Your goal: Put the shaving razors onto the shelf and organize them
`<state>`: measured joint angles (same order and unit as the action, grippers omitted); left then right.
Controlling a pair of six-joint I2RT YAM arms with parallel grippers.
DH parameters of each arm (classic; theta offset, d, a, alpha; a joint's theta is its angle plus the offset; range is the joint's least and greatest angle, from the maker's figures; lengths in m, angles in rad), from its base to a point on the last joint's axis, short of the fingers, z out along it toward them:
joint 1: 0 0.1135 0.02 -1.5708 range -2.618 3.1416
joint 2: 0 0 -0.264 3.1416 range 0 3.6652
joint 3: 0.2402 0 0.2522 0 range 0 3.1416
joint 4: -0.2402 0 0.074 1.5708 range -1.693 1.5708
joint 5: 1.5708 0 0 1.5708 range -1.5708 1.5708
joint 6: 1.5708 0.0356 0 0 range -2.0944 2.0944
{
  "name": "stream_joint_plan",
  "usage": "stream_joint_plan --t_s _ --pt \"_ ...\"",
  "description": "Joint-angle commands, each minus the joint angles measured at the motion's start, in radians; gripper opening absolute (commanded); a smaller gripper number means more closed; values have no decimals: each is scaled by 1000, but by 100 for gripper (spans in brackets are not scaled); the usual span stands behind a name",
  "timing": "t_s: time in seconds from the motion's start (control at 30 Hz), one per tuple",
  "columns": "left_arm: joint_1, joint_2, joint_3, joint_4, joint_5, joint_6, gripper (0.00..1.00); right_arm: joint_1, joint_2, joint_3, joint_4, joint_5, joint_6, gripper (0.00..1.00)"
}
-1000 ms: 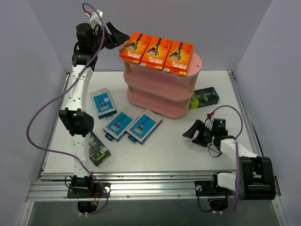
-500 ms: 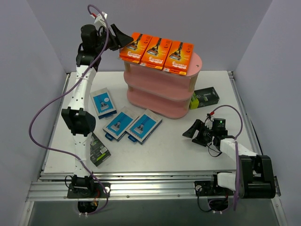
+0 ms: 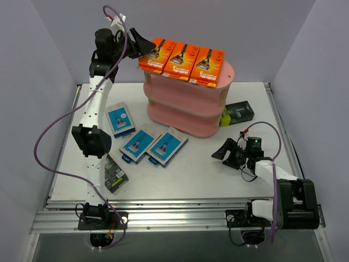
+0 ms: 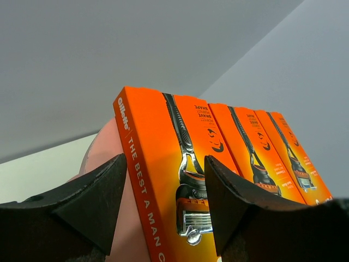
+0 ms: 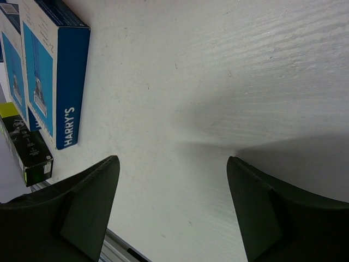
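Observation:
Three bright orange shaving razors [image 3: 155, 54] [image 3: 181, 59] [image 3: 208, 65] lie in a row on the top board of the pink shelf [image 3: 185, 112]. My left gripper [image 3: 143, 46] hangs open at the row's left end, level with the top board. In the left wrist view, the gripper [image 4: 164, 158] frames the nearest orange pack [image 4: 158, 180] without either finger touching it. Three blue-and-white packs [image 3: 120, 120] [image 3: 138, 143] [image 3: 167, 146] lie on the table left of the shelf. One black-and-lime pack [image 3: 113, 172] lies by the left arm, another [image 3: 236, 113] right of the shelf. My right gripper [image 3: 221, 151] stands open and empty low over the table.
The right wrist view shows its gripper [image 5: 173, 159] over bare white table [image 5: 218, 82], with a blue pack [image 5: 54, 71] and a black-and-lime pack [image 5: 27, 147] to the left. The shelf's two lower boards [image 3: 180, 95] carry no packs. Grey walls enclose the table.
My left gripper has moved right, closer to the leftmost orange pack on the top board. The right arm has stayed still.

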<state>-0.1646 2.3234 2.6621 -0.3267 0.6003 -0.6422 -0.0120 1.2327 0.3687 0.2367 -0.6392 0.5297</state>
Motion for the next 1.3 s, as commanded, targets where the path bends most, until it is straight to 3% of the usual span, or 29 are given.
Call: stream_joint_plan --t_s 0.0,0.87,1.27 --pt "-18 -6 32 43 13 10 67 3 14 24 -4 -1 -7 76" --pt "-44 -45 1 11 -91 53 68 4 17 24 -2 -2 -7 76" --pt "48 -136 -76 31 -122 7 71 6 -1 19 -5 -4 -7 76"
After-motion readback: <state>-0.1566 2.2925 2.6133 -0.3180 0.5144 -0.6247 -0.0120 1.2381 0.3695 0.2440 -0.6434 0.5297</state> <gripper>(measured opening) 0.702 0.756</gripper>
